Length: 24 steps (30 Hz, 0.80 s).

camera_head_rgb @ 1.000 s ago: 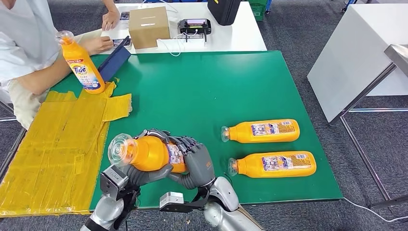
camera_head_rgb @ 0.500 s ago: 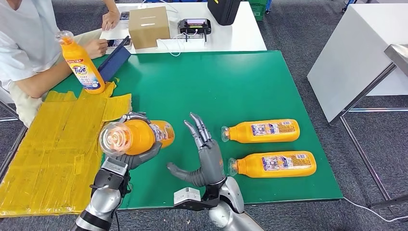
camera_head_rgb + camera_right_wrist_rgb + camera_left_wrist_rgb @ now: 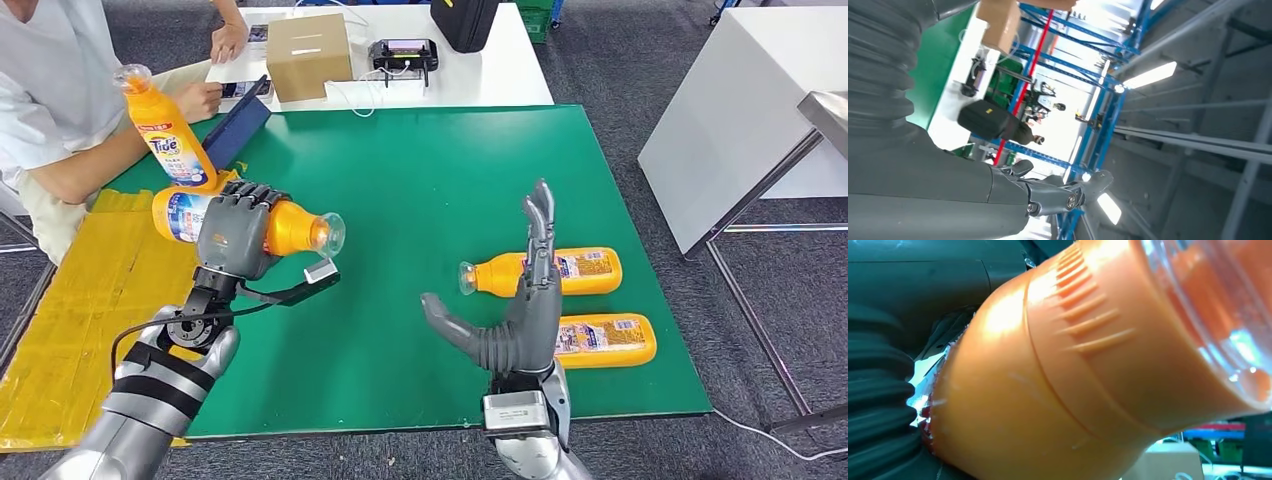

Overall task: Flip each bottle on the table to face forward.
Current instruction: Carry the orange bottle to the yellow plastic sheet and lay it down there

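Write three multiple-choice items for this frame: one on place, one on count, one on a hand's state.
1. Where is the upright bottle?
A. By the yellow sheet
B. On the white table
C. On the floor

2. How many bottles lie flat on the green mat?
A. One
B. Two
C. Four

3. What is the left hand doing?
A. Hanging empty
B. Pressing the mat
C. Holding a bottle

Answers: 1 A, it stands at the sheet's far edge. 2 B, two lie behind the right hand. 3 C, its fingers wrap the orange body.
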Motion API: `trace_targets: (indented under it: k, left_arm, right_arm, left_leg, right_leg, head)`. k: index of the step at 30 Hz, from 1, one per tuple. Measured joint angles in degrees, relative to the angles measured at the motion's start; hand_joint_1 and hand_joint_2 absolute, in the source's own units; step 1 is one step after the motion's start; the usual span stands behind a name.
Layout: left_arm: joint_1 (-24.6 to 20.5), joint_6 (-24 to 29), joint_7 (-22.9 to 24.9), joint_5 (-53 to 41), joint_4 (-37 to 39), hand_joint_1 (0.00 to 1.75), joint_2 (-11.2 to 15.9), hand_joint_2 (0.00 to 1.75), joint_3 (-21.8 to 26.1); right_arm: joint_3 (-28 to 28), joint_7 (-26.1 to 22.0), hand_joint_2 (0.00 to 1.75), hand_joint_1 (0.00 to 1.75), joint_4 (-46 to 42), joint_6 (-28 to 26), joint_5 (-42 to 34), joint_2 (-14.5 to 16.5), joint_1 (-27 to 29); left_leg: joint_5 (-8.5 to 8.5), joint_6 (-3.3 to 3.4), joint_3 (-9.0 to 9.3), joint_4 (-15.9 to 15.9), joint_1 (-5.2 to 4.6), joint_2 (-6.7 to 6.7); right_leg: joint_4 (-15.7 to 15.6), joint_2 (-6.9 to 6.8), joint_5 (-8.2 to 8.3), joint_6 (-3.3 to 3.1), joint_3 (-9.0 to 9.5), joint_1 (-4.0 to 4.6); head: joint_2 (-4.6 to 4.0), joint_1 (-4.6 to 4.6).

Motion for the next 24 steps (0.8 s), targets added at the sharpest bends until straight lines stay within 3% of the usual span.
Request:
trace_targets:
  k: [5,8,11,16,20,24]
  left_arm:
    - [-3.7,-7.4,4.4,0.7,5.3,1.75,1.5,1.75,-3.3]
    - [-6.9,-9.7,4.0,1.4,11.5,1.75,1.6,1.75,-4.3]
    - [-9.7,-11.0,2.9,4.2,18.4,1.75,1.1,1.75,-3.6]
    - [-12.9,-13.0,5.8,4.6,29.8,1.75,0.8,1.75,-1.1]
    - [-13.8,-13.9,6.9,4.6,34.8,1.75,0.8,1.75,0.2]
    - [-14.3,-16.1,11.2,2.7,38.4,1.75,0.8,1.75,1.2]
  right_arm:
    - [-0.9,-0.2,1.75,0.00,-2.9,1.0,-1.7,-0.3,0.7]
    - [-1.6,0.0,1.75,0.00,-5.0,2.5,-3.5,-0.6,1.2]
    - [-2.4,-0.2,1.75,0.00,-6.5,3.0,-3.9,-0.8,1.5]
    - [-3.2,-0.5,1.75,0.00,-7.4,2.7,-3.4,-1.1,1.6]
    - [-3.6,-0.5,1.75,0.00,-7.4,2.4,-3.3,-1.2,1.5]
    - [-3.6,-0.3,1.75,0.00,-7.4,2.3,-2.9,-1.2,1.4]
  left_leg:
    - [-0.01,0.00,-0.03,0.0,-0.01,-0.02]
    - [-0.01,0.01,-0.03,0.0,-0.01,-0.03]
    - [0.00,0.00,-0.02,0.0,-0.01,-0.02]
    - [0.00,0.00,-0.02,0.0,-0.01,0.02]
    - [0.01,0.00,-0.03,0.0,0.00,-0.04]
    - [0.00,0.01,-0.04,0.0,0.00,-0.05]
  right_leg:
    - [0.0,0.00,-0.04,0.03,-0.02,-0.02]
    - [0.0,0.00,-0.04,0.04,-0.02,-0.02]
    - [0.0,0.00,-0.03,0.04,0.01,-0.01]
    - [0.0,0.03,-0.03,0.04,-0.01,0.00]
    - [0.0,0.01,-0.04,0.04,0.00,0.00]
    - [0.0,0.02,-0.05,0.04,0.02,-0.01]
  head:
    - [0.00,0.01]
    - [0.00,0.00]
    - [0.00,0.01]
    - [0.00,-0.01]
    - [0.00,0.00]
    - [0.00,0.01]
